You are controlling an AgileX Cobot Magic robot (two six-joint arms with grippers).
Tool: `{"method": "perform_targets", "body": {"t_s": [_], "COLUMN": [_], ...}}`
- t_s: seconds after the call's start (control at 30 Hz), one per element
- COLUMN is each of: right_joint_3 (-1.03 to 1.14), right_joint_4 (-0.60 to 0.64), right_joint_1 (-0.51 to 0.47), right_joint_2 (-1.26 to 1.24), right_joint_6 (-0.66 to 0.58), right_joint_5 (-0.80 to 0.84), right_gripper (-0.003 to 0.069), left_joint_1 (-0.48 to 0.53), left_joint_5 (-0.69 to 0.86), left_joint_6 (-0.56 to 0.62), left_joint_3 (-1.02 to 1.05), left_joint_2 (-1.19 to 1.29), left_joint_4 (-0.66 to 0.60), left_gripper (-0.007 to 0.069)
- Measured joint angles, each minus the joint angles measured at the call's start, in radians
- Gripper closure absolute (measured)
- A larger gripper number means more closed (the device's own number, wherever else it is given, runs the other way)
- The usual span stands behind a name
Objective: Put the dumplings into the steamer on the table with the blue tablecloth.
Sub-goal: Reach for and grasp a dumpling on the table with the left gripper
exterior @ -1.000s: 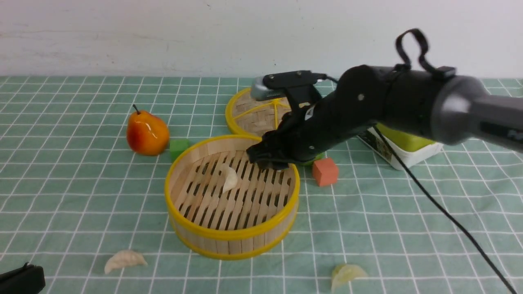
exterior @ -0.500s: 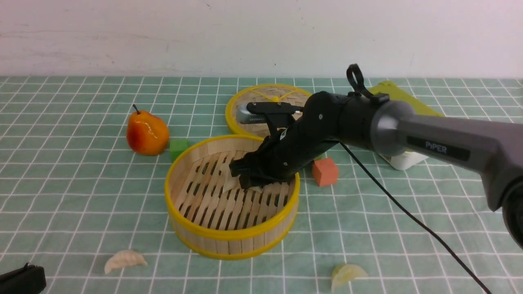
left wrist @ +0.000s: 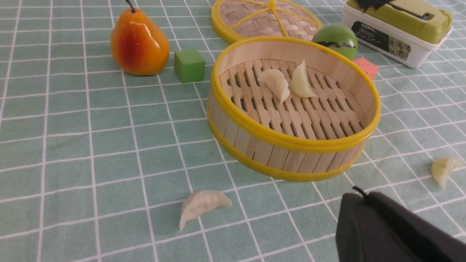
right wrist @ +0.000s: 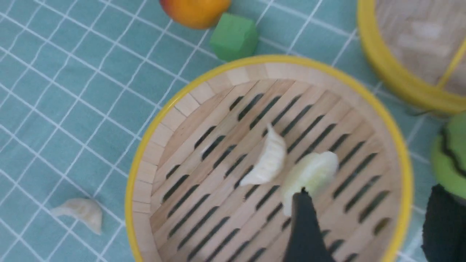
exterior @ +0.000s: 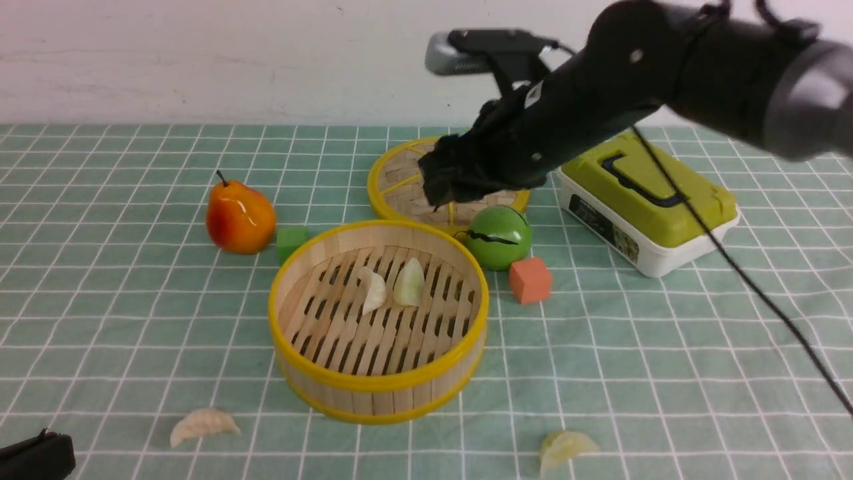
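I find on the clothed table (exterior: 100, 320): steamer (exterior: 373, 383), woven lid (exterior: 406, 190), pear (exterior: 240, 217), green cube (exterior: 291, 241), orange cube (exterior: 530, 280), green ball (exterior: 498, 237), box (exterior: 646, 200), two loose dumplings (exterior: 203, 425) (exterior: 566, 448).

Steamer mouth: the steamer (exterior: 377, 387) stands mid-frame, open upward; the right claw (exterior: 445, 190) hangs above and beyond its far rim, jaws apart and empty.
Steamer floor: a white dumpling (exterior: 374, 291) and a greenish dumpling (exterior: 410, 282) lie side by side at the far middle; the near slats are bare.
Far edge: the lid (exterior: 402, 192), green ball (exterior: 498, 237) and orange cube (exterior: 530, 280) crowd the steamer's upper right; the green cube (exterior: 292, 241) and pear (exterior: 240, 217) stand at its upper left.
Right side: the box (exterior: 650, 200) sits upper right; the cable (exterior: 766, 303) slants over bare cloth toward the lower right corner.
Near strip: the left dumpling (exterior: 202, 425) and right dumpling (exterior: 566, 448) lie apart from the steamer, with bare cloth round each; the left claw (exterior: 36, 455) fills the lower left corner.
Left side: the bench (exterior: 100, 300) shows wide bare cloth.
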Motion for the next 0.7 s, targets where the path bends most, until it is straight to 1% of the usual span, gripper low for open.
{"method": "perform_targets", "body": {"t_s": [0.03,0.1,0.13,0.23,0.3,0.33,0.37,0.4,0.43,0.47,0.53,0.63,0.7], "right_joint_3": [0.000,0.000,0.001,0.023,0.056,0.099,0.131,0.137,0.173,0.226,0.325,0.473,0.576], "right_joint_4": [-0.055,-0.113,-0.142,-0.173,-0.180,-0.190,-0.201,-0.203,-0.217,-0.238,-0.262,-0.278,-0.282], "right_joint_1": [-0.005,-0.008,-0.009,-0.009,-0.009,-0.009,-0.009,-0.009,-0.009,-0.009,-0.009,-0.009,-0.009], "right_joint_2": [-0.063,-0.114,-0.149,-0.222,-0.274,-0.331,-0.369,-0.369,-0.411,-0.478,-0.561,-0.662,-0.699], "right_joint_6": [0.000,0.000,0.000,0.000,0.000,0.000,0.000,0.000,0.000,0.000,0.000,-0.001,-0.003], "right_joint_5": [0.036,0.068,0.096,0.137,0.154,0.160,0.160,0.160,0.160,0.160,0.160,0.161,0.161], "right_gripper": [0.0279,0.0314,0.0345,0.0395,0.0428,0.0451,0.0459,0.0461,0.0469,0.0477,0.0486,0.0506,0.0530], "left_joint_1": [0.000,0.000,0.000,0.000,0.000,0.000,0.000,0.000,0.000,0.000,0.000,0.000,0.000], "left_joint_5": [0.000,0.000,-0.001,0.000,0.007,0.027,0.047,0.052,0.083,0.129,0.188,0.230,0.248], "left_joint_6": [0.000,0.000,0.000,-0.020,-0.071,-0.141,-0.188,-0.198,-0.236,-0.306,-0.380,-0.413,-0.415], "left_joint_3": [0.000,0.000,0.000,0.000,0.000,0.000,-0.002,-0.003,-0.011,-0.036,-0.099,-0.202,-0.267], "left_joint_2": [0.000,0.000,0.000,0.000,0.003,0.022,0.047,0.060,0.092,0.164,0.318,0.505,0.634], "left_joint_4": [0.000,0.000,0.000,0.000,0.004,0.026,0.050,0.056,0.079,0.131,0.197,0.238,0.241], "left_gripper": [0.0631,0.0629,0.0629,0.0629,0.0628,0.0628,0.0628,0.0628,0.0628,0.0628,0.0628,0.0628,0.0628]}}
